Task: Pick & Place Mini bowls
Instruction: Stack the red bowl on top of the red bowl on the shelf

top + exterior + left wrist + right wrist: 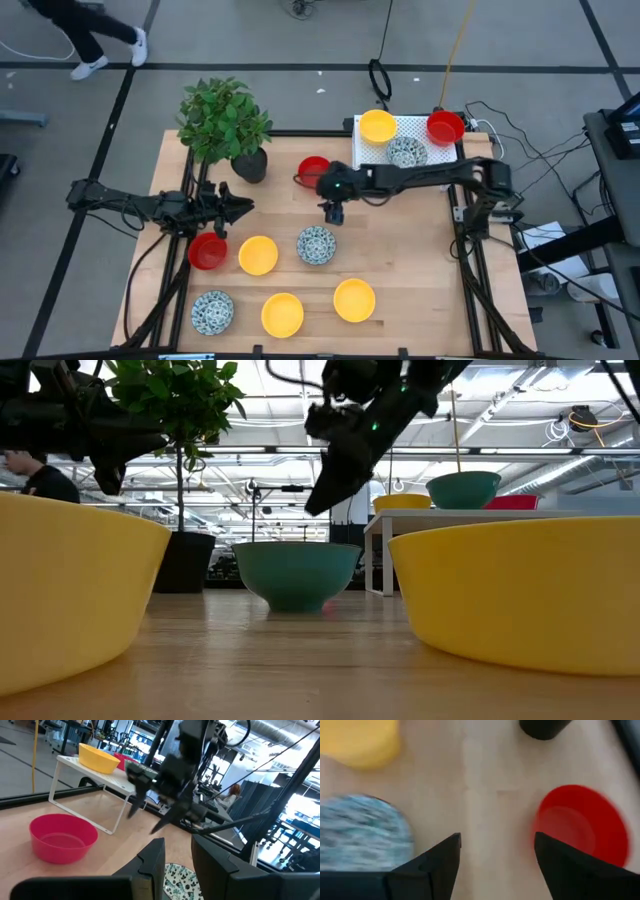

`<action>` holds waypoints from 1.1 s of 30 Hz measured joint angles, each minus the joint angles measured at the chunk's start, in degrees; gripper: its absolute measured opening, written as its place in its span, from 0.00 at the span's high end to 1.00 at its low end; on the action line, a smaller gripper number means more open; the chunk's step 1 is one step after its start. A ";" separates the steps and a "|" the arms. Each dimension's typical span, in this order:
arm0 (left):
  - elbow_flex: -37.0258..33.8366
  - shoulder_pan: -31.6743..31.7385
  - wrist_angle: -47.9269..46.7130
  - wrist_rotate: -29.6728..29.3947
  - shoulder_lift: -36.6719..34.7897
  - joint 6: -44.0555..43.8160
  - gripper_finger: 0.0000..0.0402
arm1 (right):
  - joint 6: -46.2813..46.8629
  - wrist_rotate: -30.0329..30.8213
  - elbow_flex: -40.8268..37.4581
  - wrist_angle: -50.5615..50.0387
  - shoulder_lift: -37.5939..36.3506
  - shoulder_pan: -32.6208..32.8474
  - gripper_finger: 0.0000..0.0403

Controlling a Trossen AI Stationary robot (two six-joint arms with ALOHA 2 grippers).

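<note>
Rack [432,140] with yellow bowl [378,126], speckled bowl [407,152], red bowl [445,127] on top.

The high view looks straight down on the whole desk [400,280]. The low view sits at desk height, close behind two yellow bowls [530,590], facing the room. Each wrist view looks past its own fingers [445,865]; both catch the red bowl [62,837].

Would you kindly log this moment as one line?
right hand: open, empty, above table between red bowl and speckled bowl | left hand: waiting near plant
</note>
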 joint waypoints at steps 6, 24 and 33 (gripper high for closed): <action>0.00 0.01 -0.03 0.00 0.02 -0.01 0.76 | -8.45 5.81 0.01 4.30 4.03 -0.44 0.41; 0.00 0.00 -0.01 0.00 0.00 0.05 0.76 | -7.48 7.24 0.02 12.02 11.04 -3.52 0.42; 0.00 0.01 -0.01 0.00 0.00 0.05 0.76 | -5.89 7.40 0.02 9.99 11.04 -3.78 0.52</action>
